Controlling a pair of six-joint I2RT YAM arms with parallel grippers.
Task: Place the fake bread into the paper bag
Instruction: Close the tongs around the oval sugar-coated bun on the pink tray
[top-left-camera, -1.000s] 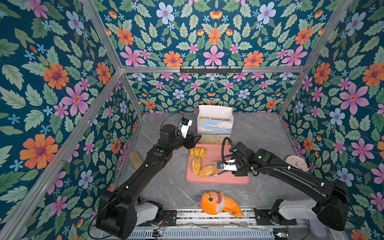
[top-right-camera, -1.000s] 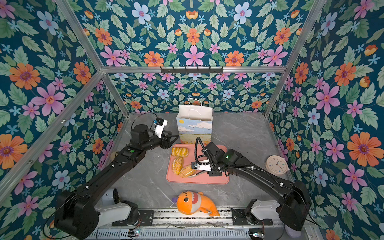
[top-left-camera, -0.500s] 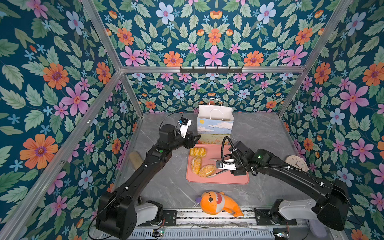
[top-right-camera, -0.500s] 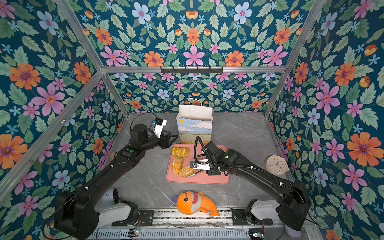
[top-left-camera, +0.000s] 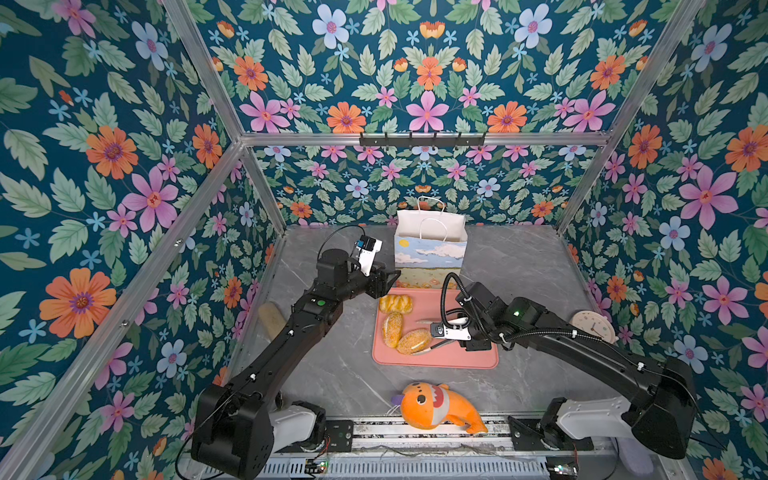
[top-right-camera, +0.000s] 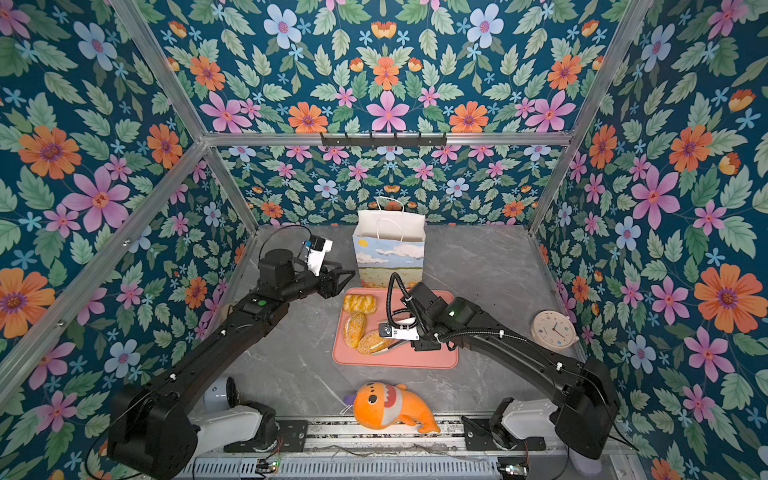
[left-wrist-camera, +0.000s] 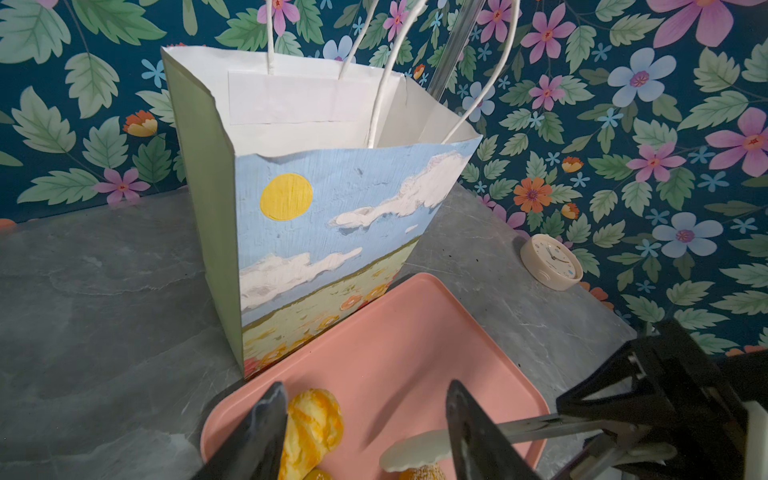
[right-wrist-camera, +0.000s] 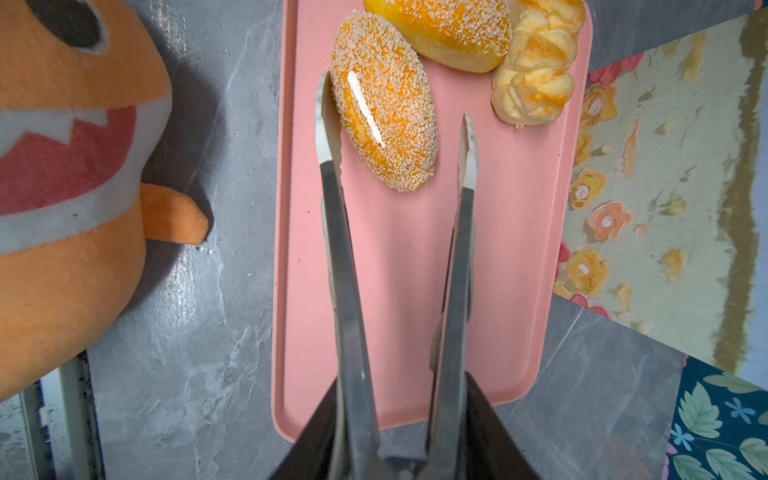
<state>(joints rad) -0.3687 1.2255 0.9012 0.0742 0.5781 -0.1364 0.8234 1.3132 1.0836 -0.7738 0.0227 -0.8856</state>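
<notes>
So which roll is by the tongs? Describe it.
Find the pink tray before the paper bag. Three breads sit at its left end. It's the sesame roll nearest the plush fish, the only one between the tongs' tips.

both top views look down from high in front on the whole table (top-left-camera: 332, 374); close wrist views share tray (left-wrist-camera: 395, 353) and paper bag (left-wrist-camera: 332, 228).

Bright, even light from above. Soft shadows cross the pink tray (left-wrist-camera: 415, 332); glare streaks the sesame roll (right-wrist-camera: 384, 124) on it; tongs (right-wrist-camera: 338, 257) blur near the lens.
</notes>
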